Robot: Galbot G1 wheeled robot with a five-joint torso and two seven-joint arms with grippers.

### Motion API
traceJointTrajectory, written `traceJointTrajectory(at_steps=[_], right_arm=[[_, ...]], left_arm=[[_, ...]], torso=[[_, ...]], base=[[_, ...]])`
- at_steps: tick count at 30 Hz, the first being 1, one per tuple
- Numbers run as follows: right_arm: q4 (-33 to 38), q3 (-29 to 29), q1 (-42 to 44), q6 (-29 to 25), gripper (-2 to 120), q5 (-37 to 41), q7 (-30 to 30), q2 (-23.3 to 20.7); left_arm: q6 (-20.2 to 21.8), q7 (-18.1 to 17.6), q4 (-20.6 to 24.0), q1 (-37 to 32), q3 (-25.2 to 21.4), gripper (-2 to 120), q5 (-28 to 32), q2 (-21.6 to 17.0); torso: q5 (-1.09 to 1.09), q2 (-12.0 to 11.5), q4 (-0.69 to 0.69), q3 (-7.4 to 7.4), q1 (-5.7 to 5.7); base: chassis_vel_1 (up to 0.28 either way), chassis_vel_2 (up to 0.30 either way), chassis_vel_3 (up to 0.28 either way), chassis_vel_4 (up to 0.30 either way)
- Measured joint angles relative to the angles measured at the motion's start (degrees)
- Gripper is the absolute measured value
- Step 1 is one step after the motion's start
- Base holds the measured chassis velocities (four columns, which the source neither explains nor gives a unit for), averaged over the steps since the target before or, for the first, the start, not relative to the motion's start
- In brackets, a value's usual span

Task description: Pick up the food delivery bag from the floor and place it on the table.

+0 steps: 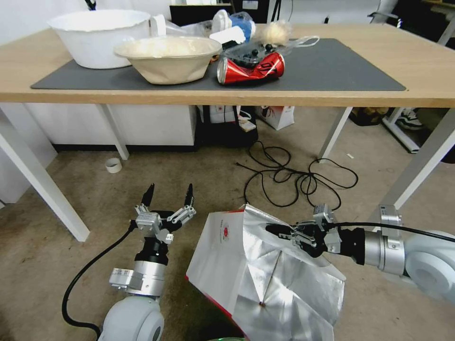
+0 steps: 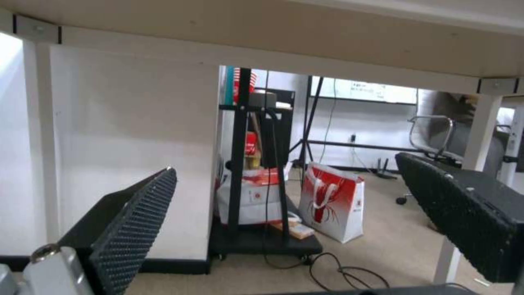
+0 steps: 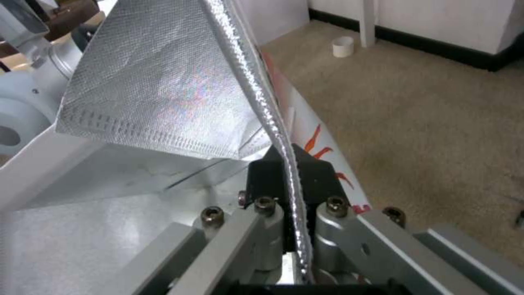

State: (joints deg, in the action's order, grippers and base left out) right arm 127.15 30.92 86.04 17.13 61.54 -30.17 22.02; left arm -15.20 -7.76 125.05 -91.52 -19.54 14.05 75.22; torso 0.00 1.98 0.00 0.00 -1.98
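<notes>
Food delivery bag hangs tilted above the floor at about 6 o'clock in our head view, its silver foil side up and its red logo facing 10 o'clock. Our right tool reaches in from 3 o'clock and is clamped tight on the bag's upper foil edge; our right wrist view shows that edge pinched between its fingers. Our left tool hovers just beside the bag at 9 o'clock, spread wide and holding nothing. At 12 o'clock, the surface carries bowls and a crushed red can.
</notes>
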Motion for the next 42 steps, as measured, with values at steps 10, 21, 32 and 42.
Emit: traceJointTrajectory(at_steps=[10,21,32,42], right_arm=[[0.02,-0.13,0.11,-0.25,0,-0.28,-0.16,-0.29],[0.31,-0.04,0.47,-0.26,0,-0.65,-0.79,-0.47],[0.55,0.25,0.93,-0.27,0,-1.17,-0.94,-0.2],[0.64,0.39,1.02,-0.44,0,-1.7,-0.96,-0.09]], left_arm=[[-1.02,0.85,-0.38,-0.14,-0.39,100,-0.09,-0.13],[-0.92,1.17,0.02,-0.26,-0.26,100,0.03,-0.19],[-0.81,1.39,0.38,-0.38,-0.22,100,0.06,-0.16],[-0.83,1.96,0.38,-0.56,-0.18,100,0.17,-0.13]], torso=[[0.0,1.67,0.0,1.55,-0.05],[0.0,4.53,0.0,4.15,-0.33],[0.0,7.08,0.0,6.37,-0.68],[0.0,9.28,0.0,8.0,-1.24]], base=[[0.0,0.0,0.0,0.0],[0.0,0.0,0.0,0.0],[0.0,0.0,0.0,0.0],[0.0,0.0,0.0,0.0]])
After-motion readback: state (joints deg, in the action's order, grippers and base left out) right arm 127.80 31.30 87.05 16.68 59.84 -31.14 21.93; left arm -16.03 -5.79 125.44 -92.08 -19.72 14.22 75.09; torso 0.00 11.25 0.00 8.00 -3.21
